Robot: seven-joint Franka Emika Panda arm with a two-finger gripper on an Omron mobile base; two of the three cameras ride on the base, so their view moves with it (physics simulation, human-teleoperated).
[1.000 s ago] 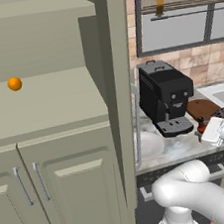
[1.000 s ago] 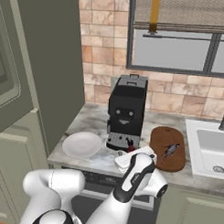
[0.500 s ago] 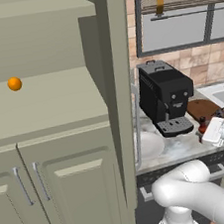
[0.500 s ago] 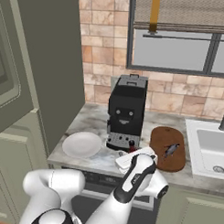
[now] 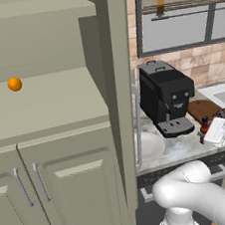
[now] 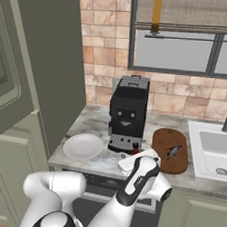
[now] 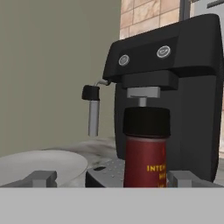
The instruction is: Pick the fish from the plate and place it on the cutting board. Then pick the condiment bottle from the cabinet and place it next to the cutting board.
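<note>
Hand view, lower centre: the gripper [image 7: 111,178] stands fully open, empty, its fingertips [image 7: 42,178] flanking the upright condiment bottle [image 7: 145,151] without contact, which suggests the bottle is resting on the counter. Behind it stands the coffee machine [image 7: 175,87], with the bare plate [image 7: 39,165] at lower left. Right base view, centre right: the fish [image 6: 173,151] lies on the cutting board [image 6: 168,156], so the bottle stands just beside the board as required.

Both base views look down from the front at the coffee machine [image 5: 166,96]; hand view sits close, seemingly level

Fish [image 6: 173,151] on cutting board [image 6: 169,160]; condiment bottle [image 7: 145,148] upright beside board
</note>
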